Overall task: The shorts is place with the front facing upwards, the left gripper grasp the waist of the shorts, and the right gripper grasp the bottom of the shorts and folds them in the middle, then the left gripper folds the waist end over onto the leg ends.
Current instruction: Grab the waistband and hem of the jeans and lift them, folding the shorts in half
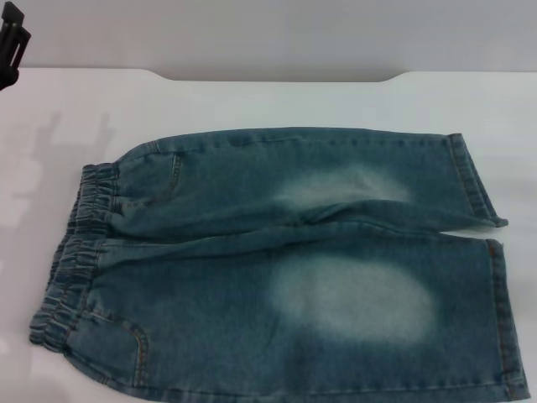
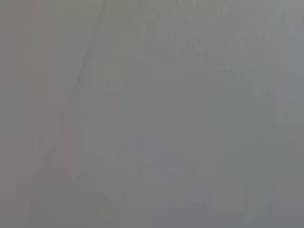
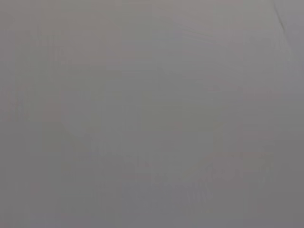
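The blue denim shorts [image 1: 252, 218] lie flat and spread out on the white table [image 1: 268, 101] in the head view, with pale faded patches on both thighs. The waist of the shorts [image 1: 77, 252], a gathered elastic band, points left. The bottom of the shorts [image 1: 497, 294], the two stitched leg ends, points right. A black part of my left gripper [image 1: 10, 46] shows at the far upper left, well away from the cloth. My right gripper is out of view. Both wrist views show only plain grey.
The table's back edge [image 1: 277, 77] runs behind the shorts with a grey wall beyond. Bare white tabletop lies to the left of the waistband and behind the shorts. The nearer leg reaches the lower edge of the head view.
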Robot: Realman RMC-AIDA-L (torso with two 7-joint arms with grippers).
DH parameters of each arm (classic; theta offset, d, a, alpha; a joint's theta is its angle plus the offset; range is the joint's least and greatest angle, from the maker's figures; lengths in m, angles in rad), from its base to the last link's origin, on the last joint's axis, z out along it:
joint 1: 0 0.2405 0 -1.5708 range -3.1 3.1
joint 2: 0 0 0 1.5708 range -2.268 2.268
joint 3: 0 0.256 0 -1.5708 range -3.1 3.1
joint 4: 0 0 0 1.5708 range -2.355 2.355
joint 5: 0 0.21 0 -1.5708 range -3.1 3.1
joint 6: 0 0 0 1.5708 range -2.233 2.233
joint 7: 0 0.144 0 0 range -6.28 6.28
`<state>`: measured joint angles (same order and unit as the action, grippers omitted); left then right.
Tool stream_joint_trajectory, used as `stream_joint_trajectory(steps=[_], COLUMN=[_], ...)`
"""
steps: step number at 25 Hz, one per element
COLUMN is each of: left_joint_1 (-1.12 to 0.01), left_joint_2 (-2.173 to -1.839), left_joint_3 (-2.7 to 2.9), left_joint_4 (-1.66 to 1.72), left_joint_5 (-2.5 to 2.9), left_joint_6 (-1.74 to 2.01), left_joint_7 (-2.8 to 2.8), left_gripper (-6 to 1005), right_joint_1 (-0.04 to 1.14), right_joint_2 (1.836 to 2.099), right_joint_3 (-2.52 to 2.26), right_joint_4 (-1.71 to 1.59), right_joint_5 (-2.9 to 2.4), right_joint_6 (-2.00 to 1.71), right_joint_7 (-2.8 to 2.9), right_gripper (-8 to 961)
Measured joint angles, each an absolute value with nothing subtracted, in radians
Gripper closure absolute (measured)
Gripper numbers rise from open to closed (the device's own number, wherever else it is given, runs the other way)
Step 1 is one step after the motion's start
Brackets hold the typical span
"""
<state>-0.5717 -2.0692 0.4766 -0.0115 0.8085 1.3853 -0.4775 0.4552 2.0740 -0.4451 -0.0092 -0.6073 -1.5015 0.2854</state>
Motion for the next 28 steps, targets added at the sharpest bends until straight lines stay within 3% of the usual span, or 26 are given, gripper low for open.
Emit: stream_joint_trajectory(steps=[12,17,19,24,28], left_joint_1=[-0.566,-0.552,-0.555,-0.57,-0.565], left_joint_2=[-2.049,-1.997,-1.964,-1.9,-1.881], left_joint_3=[0.825,1.014,1.048,1.045,1.031], left_joint_4=[0.337,0.575,0.688,0.918,1.027], left_joint_5=[0.855,0.993,1.078,1.364,1.541], left_joint_6=[1.29,1.237,1.255,1.352,1.431], left_joint_7=[-0.98,-1.382,-1.536,-1.977,-2.177], left_gripper=[162,163,163,163,163], right_joint_1=[0.438,0.418,0.405,0.367,0.332], right_joint_2=[2.069,2.061,2.051,1.993,1.963], right_joint_3=[-0.458,-0.461,-0.46,-0.46,-0.456], right_joint_4=[-0.076,-0.208,-0.251,-0.311,-0.34], right_joint_5=[-0.648,-0.78,-0.821,-0.95,-1.031], right_joint_6=[-1.406,-1.331,-1.305,-1.279,-1.272], right_joint_7=[0.63,0.849,0.917,1.028,1.065], right_gripper=[330,330,330,330,331])
